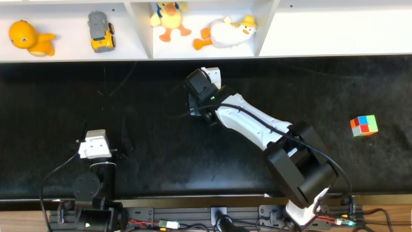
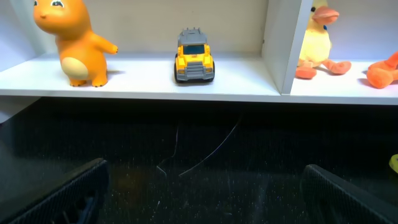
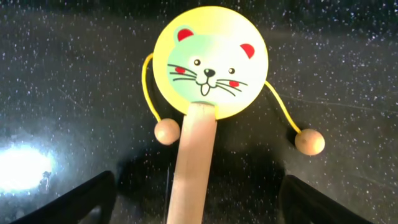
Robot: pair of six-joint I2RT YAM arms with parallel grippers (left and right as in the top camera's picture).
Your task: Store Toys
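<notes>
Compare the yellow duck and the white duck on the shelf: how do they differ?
The yellow duck has a yellow body; the white duck has a white one. The yellow duck sits upright, while the white duck lies down. Only the white duck wears a yellow hat. Both have orange feet and share one shelf compartment.

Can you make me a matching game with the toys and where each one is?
Toys:
1. orange figure
2. yellow duck plush
3. colourful cube
4. cat-face rattle

Places:
A. black table, far right side
B. left shelf compartment
C. black table, under the right pincer
D. middle shelf compartment

Pairs: 1-B, 2-D, 3-A, 4-C
</notes>
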